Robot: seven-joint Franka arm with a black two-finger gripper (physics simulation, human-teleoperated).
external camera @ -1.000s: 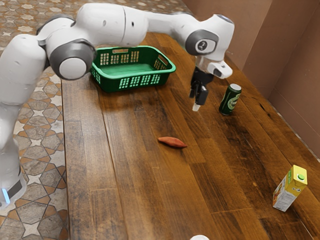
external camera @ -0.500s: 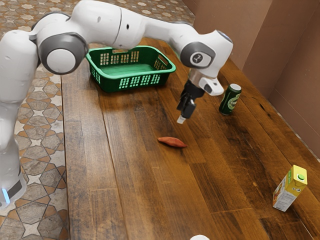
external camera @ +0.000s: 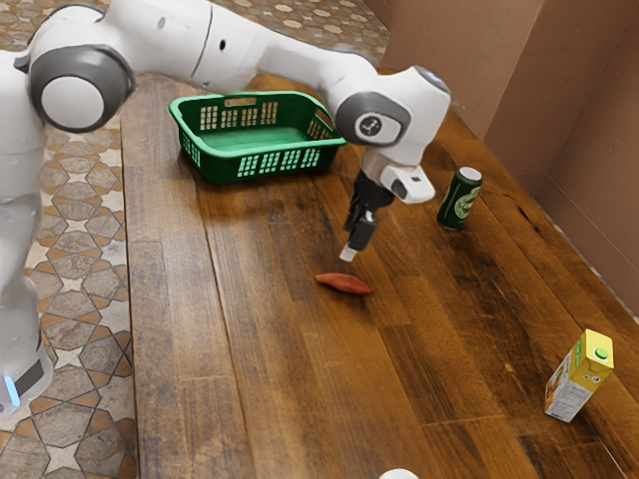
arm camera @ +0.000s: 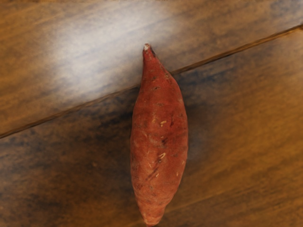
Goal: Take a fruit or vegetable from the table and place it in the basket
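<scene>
In the exterior view, your black pincer (external camera: pixel 347 255) points down just above the reddish, tapered sweet potato (external camera: pixel 344 284), which lies on the brown wooden counter (external camera: pixel 260 349), outside the green plastic basket (external camera: pixel 228 169). You cannot tell whether the pincer is spread or closed.

In the wrist view, the sweet potato lies beneath your hand, whole and unclasped.

You are getting moderate, diffuse light: a soft sheen is lying along the table (external camera: pixel 170 329)'s edge at the exterior view's left. In the wrist view, white glare is washing out wood grain near the sweet potato (arm camera: pixel 158 137)'s slender tip.
</scene>
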